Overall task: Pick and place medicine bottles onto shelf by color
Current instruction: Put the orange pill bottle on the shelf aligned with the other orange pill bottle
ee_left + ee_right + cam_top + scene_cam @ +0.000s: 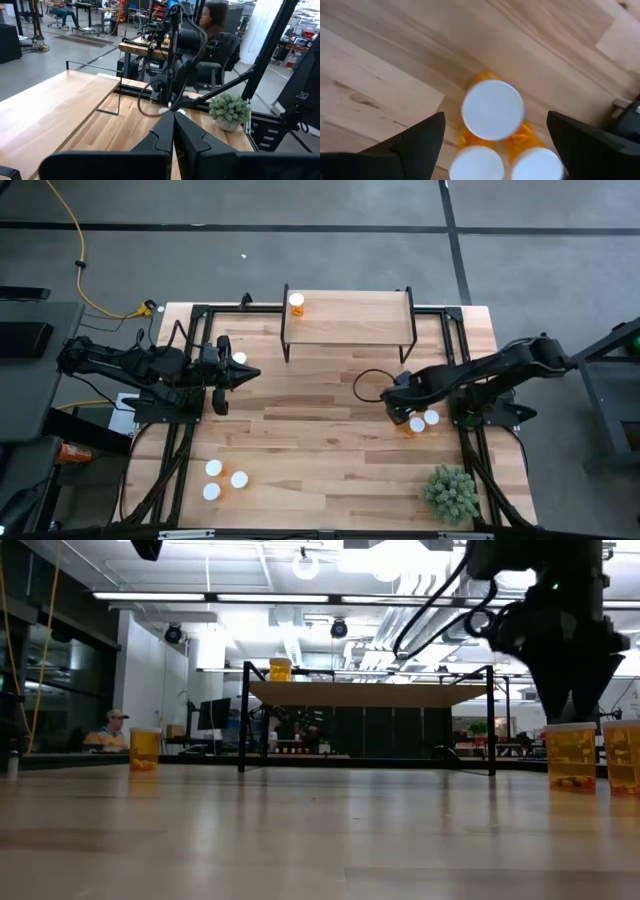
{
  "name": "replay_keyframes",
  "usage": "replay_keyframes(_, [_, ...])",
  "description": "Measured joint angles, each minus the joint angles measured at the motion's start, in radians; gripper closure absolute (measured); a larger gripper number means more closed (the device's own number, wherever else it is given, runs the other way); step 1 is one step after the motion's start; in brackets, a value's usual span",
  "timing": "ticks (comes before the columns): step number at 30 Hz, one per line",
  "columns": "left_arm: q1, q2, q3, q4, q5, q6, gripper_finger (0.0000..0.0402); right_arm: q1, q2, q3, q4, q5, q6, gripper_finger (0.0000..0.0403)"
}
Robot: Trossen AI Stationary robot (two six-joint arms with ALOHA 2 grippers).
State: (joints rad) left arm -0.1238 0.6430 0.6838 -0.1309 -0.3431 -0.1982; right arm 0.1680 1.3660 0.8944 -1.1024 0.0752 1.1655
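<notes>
Medicine bottles, light, rigid and slick-capped, cluster at the tabletop's four o'clock beneath the right gripper, fingers spread wide; grasping the amber body below the cap looks safest. Left gripper waits pressed together at nine o'clock.

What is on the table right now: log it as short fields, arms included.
right gripper: open, fingers either side of a cluster of three bottles
left gripper: shut, holding nothing, parked at table's left
shelf: one bottle at its left end
other bottles: three near front left, one by the left gripper
plant: front right corner
</notes>
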Motion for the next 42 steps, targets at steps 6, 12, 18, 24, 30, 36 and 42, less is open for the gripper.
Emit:
replay_keyframes(6, [0.0,0.0,0.0,0.001,0.0,0.0,0.0401,0.0,0.096,0.0,0.014,-0.009,-0.022,0.0061])
replay_keyframes(12, [0.0,0.0,0.0,0.001,0.0,0.0,0.0401,0.0,0.154,0.0,0.042,-0.061,-0.043,0.0073])
replay_keyframes(18, [0.0,0.0,0.0,0.001,0.0,0.0,0.0401,-0.003,0.175,0.0,0.05,-0.076,-0.046,0.0102])
replay_keyframes(24, [0.0,0.0,0.0,0.001,0.0,0.0,0.0401,-0.018,0.17,0.0,0.049,-0.099,-0.056,0.0128])
replay_keyframes(30, [0.0,0.0,0.0,0.001,0.0,0.0,0.0401,-0.031,0.17,0.0,0.05,-0.11,-0.069,0.0174])
replay_keyframes(36, [0.0,0.0,0.0,0.0,0.0,-0.008,0.0401,-0.048,0.169,0.0,0.05,-0.11,-0.095,0.0225])
replay_keyframes(42, [0.0,0.0,0.0,0.0,0.0,-0.008,0.0401,-0.058,0.164,0.0,0.051,-0.099,-0.101,0.0217])
